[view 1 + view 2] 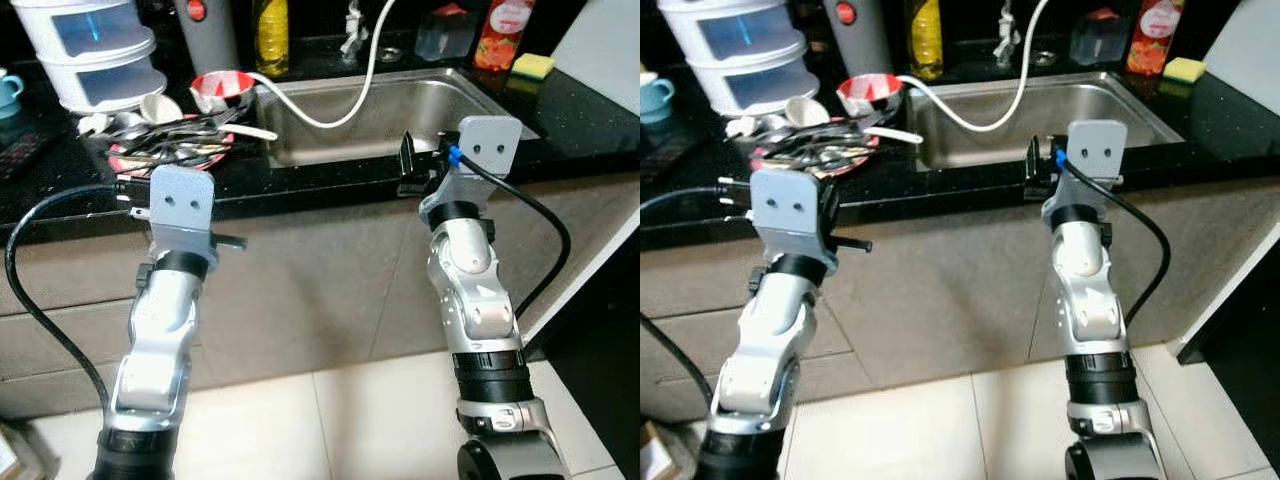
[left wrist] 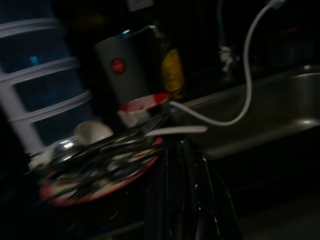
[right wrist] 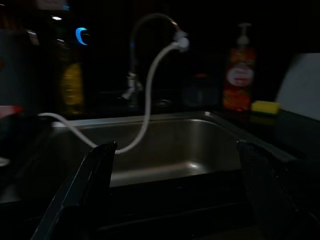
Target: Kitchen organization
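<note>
steel sink [image 1: 420,110] at 12, red plate [image 1: 130,158] of cutlery at 10 o'clock; both arms raised at the counter edge, approach step, i judge. left wrist: left gripper [image 2: 187,195] fingers together, plate ahead. right wrist: right gripper [image 3: 175,190] spread wide, facing the sink; next, reach for the cutlery.

Both silver arms are raised forward from the bottom of the head views, forearms angled upward with grey wrist camera mounts at their tops and black cables trailing from them. The left gripper [image 2: 187,200] shows in its wrist view with the two black fingers pressed close together, no gap visible between them. The right gripper [image 3: 175,195] has its long black fingers [image 3: 95,185] spread wide apart, nothing between them. The two arms sit well apart, each roughly upright.
</note>
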